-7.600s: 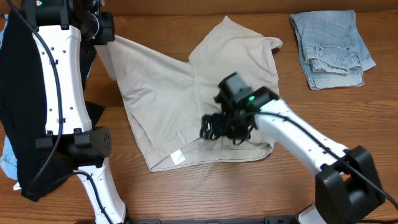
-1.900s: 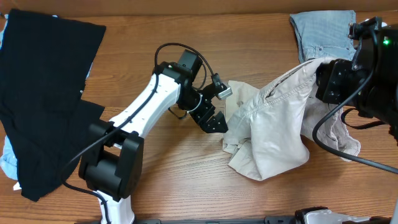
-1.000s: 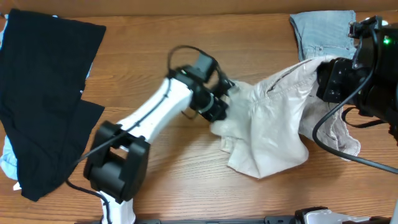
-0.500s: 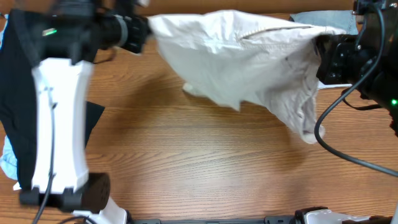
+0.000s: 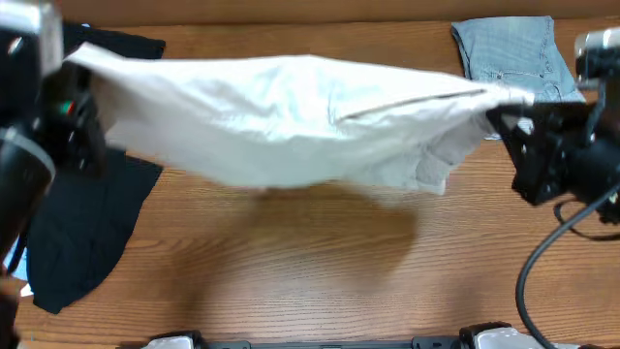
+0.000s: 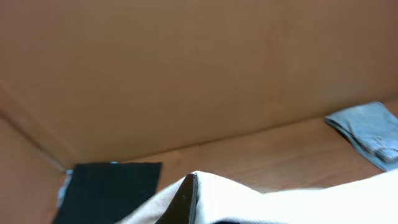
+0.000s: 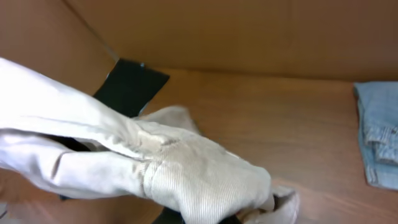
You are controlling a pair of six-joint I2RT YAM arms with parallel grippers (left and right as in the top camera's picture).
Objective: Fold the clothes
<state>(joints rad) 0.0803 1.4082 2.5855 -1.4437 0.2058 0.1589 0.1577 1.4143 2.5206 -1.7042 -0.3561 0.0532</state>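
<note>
Both pincers grip the beige shorts (image 5: 291, 121), which hang stretched in the air between the left pincer (image 5: 76, 60) and right pincer (image 5: 499, 105). A black garment (image 5: 82, 228) lies under the left one; denim shorts (image 5: 513, 48) beside the right.

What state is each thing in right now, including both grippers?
left gripper: shut on the left end of the beige shorts.
right gripper: shut on their right end.
beige shorts: lifted off the table, stretched between the two grippers.
denim shorts: folded, lying at the far right.
black garment: spread flat at the left, partly hidden by the beige shorts.
</note>
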